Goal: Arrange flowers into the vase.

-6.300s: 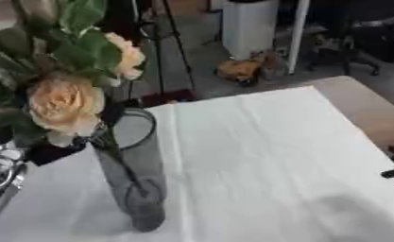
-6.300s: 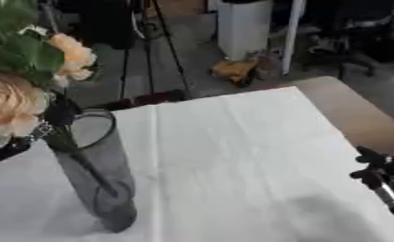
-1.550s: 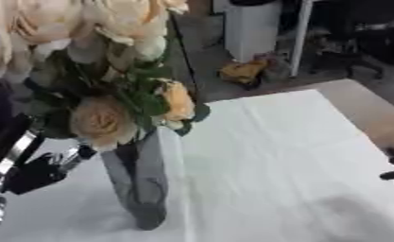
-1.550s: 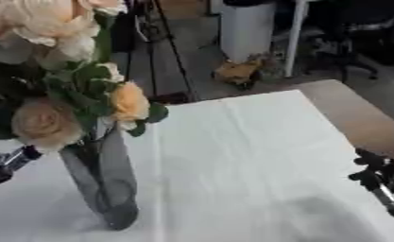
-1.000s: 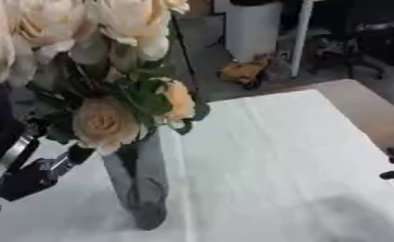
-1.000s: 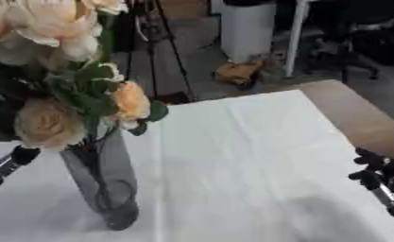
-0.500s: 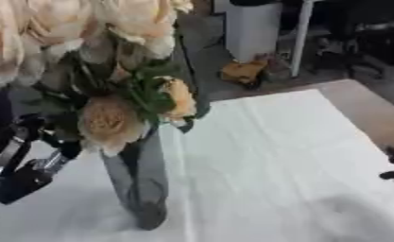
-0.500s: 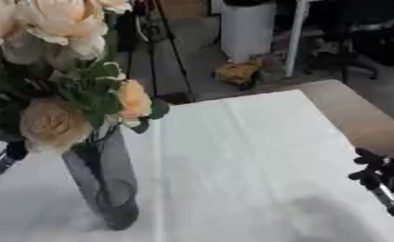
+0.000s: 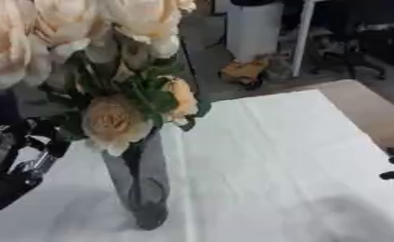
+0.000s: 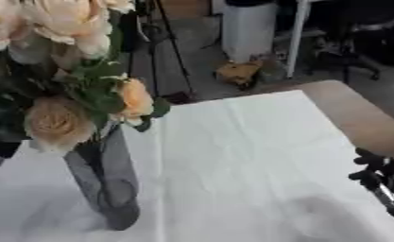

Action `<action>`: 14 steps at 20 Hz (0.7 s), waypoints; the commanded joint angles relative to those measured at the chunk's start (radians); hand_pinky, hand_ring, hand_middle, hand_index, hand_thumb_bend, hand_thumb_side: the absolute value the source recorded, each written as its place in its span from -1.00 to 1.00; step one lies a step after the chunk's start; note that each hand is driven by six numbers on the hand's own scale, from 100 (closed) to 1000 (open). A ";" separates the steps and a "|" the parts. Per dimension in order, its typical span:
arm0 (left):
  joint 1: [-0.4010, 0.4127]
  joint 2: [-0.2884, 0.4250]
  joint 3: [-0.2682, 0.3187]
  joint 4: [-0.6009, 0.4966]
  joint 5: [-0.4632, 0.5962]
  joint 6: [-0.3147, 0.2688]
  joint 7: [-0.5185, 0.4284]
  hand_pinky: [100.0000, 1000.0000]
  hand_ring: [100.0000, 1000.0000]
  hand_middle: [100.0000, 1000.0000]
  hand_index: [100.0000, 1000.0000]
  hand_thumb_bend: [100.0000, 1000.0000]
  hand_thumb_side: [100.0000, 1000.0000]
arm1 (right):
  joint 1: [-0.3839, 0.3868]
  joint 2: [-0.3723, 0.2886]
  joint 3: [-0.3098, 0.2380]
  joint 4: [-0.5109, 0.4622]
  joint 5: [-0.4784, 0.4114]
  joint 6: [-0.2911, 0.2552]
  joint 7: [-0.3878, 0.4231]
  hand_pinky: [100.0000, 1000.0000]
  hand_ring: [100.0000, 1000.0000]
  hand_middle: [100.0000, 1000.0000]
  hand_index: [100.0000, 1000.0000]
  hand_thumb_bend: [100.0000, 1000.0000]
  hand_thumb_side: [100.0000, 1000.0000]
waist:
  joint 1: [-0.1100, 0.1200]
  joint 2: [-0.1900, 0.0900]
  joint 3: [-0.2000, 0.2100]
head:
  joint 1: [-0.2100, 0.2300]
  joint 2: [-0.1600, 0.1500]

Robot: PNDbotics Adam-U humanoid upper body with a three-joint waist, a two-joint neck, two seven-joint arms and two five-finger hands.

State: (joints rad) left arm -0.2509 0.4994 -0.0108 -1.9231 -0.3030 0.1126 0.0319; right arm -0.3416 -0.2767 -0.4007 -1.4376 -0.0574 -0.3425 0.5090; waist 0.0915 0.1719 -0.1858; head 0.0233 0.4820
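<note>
So the peach flowers point(image 9: 113, 120) now sit with their stems down in the grey vase point(image 9: 142, 184) on the desk point(image 9: 266, 156). Left robot hand point(image 9: 22, 163) has backed off beside it, fingers unclear; right robot hand point(image 10: 381, 182) idles, can't tell either. Basically done.

Left hand point(image 9: 22, 163): lower left of the left eye view, black with silver joints, its forearm running down to the bottom left corner; finger pose too blurred to tell. Right hand point(image 10: 380, 177): lower right edge of the right eye view, black fingers pointing left and relaxed, holding nothing.
</note>
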 commanded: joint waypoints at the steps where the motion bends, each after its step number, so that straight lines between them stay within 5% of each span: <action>1: -0.004 0.014 0.017 -0.013 0.008 -0.003 0.011 0.04 0.27 0.00 0.45 0.06 0.78 | -0.007 -0.022 -0.007 -0.019 0.001 0.000 -0.004 0.25 0.94 -0.37 0.34 -0.17 -0.03 | -0.012 -0.017 -0.001 | -0.003 -0.013; 14: 0.019 -0.024 0.028 -0.015 0.103 0.001 0.156 -0.05 0.23 -0.03 0.45 -0.38 0.84 | -0.006 -0.019 -0.009 -0.023 -0.001 0.003 -0.008 0.25 0.94 -0.37 0.34 -0.17 -0.03 | -0.017 -0.020 0.006 | 0.000 -0.016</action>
State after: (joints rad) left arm -0.2273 0.4639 0.0100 -1.9239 -0.2120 0.1138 0.1696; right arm -0.3412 -0.2767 -0.4044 -1.4376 -0.0571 -0.3387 0.5048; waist 0.0915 0.1719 -0.1797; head 0.0242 0.4746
